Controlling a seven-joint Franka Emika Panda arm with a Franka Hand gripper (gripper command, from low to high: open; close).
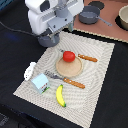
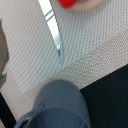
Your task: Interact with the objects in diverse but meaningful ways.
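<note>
Grey two-handled pot (image 1: 50,39) sits right under the arm's head, at the far edge of the striped placemat (image 1: 97,70), mostly hidden by the white housing; only its lower rim shows in the exterior view. In the wrist view the pot (image 2: 61,106) is a blurred blue-grey dome cut off at the frame edge, one loop handle just visible. The gripper (image 1: 54,31) itself has its jaws spread wide. Just beyond the pot from the tool, a red tomato (image 1: 68,56) rests on a round tan plate (image 1: 70,69); in the wrist view only a red sliver (image 2: 68,2) shows. A wooden-handled knife (image 1: 88,58) lies beside the tomato, and a fork (image 1: 65,80) crosses the plate's near edge; the wrist view catches one shiny blade (image 2: 52,25), soft-focused. Farther from the tool: a pale blue-white carton (image 1: 40,83), a small white bottle (image 1: 29,70) off the mat's edge, and a yellow banana (image 1: 60,96). Behind the arm, on a pinkish surface, a second grey pan (image 1: 90,15) with a long handle and a bowl (image 1: 123,18) cropped by the frame.
</note>
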